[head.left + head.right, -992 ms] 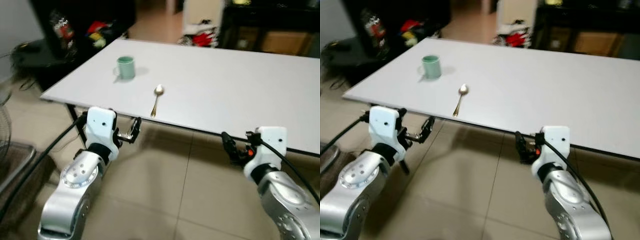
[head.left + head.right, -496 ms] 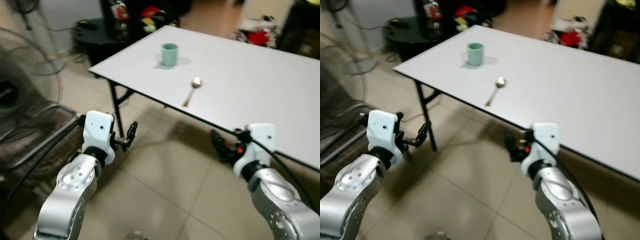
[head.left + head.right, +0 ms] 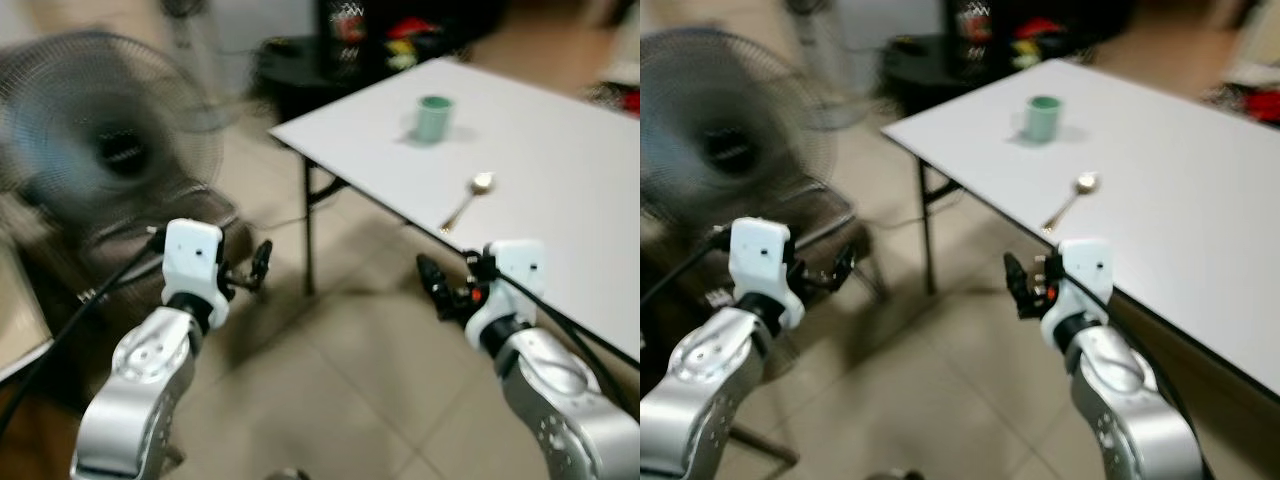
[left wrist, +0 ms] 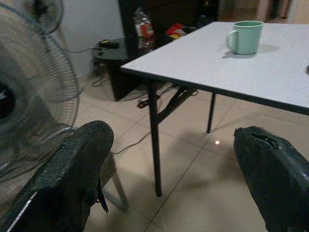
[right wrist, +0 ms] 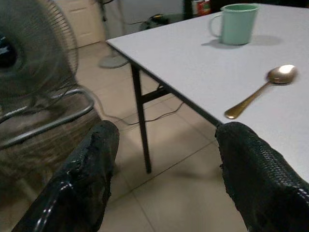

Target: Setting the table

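Both arms are rounded silver shells, jointed in segments, each ending in a white boxy wrist block with a small dark round spot on its face. A black cable runs along each arm to the wrist block, and the right wrist shows a small orange-red part beside its black fittings. The left gripper (image 3: 262, 262) and right gripper (image 3: 432, 284) have long black fingers (image 5: 91, 179) with a rough, pebbled, slightly glossy surface.

View has swung left; a blurred fan (image 3: 100, 150), seemingly, now appears.
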You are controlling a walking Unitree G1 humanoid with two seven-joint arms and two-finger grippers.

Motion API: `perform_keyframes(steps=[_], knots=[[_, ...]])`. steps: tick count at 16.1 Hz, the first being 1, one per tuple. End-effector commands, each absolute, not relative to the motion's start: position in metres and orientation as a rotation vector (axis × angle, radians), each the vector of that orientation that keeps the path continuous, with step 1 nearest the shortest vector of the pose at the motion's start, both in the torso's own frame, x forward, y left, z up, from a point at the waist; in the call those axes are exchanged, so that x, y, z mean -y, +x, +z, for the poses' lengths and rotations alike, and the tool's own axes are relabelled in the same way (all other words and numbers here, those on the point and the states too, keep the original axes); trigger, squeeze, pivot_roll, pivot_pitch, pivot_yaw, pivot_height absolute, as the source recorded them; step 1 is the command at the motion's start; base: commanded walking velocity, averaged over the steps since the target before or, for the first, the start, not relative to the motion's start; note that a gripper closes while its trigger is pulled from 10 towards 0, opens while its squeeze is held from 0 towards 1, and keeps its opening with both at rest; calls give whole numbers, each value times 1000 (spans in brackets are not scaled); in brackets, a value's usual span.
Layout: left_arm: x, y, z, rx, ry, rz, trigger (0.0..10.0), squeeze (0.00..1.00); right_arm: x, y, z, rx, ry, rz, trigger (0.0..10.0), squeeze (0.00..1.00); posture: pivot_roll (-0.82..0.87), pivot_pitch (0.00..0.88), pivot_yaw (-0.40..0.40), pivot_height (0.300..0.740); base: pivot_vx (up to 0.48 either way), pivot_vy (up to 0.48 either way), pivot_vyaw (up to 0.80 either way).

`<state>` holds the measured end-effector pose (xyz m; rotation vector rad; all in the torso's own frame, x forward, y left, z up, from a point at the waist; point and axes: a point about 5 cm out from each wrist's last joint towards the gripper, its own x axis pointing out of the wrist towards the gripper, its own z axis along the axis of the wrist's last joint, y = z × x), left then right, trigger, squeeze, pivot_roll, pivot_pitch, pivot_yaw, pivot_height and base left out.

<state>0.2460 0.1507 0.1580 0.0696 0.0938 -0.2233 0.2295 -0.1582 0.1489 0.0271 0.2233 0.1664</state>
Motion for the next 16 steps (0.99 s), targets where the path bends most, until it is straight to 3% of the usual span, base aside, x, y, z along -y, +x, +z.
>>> perform_keyframes(steps=[1,4,7,10,12,15,16], knots=[[-154,247,160,-97,77,-204,10000,0,156,231,151,-219,33,176,10000,0,81,0,32,740,0,-480,800],[-154,248,157,-126,56,-194,10000,0,156,233,151,-219,31,184,10000,0,85,0,28,740,0,320,800],[-153,249,158,-124,100,-191,10000,0,155,234,151,-217,27,192,10000,0,85,0,26,740,0,-320,800],[-153,249,155,-158,43,-181,10000,0,155,235,151,-216,24,193,10000,0,84,0,26,740,0,320,800],[-153,249,158,-141,97,-180,10000,0,155,236,151,-215,22,195,10000,0,83,0,25,740,0,0,800],[-151,250,157,-152,83,-180,10000,0,155,236,151,-215,20,195,10000,0,84,0,23,740,0,-480,800],[-151,250,156,-168,57,-176,10000,0,155,236,151,-215,19,197,10000,0,83,0,22,740,0,480,800]])
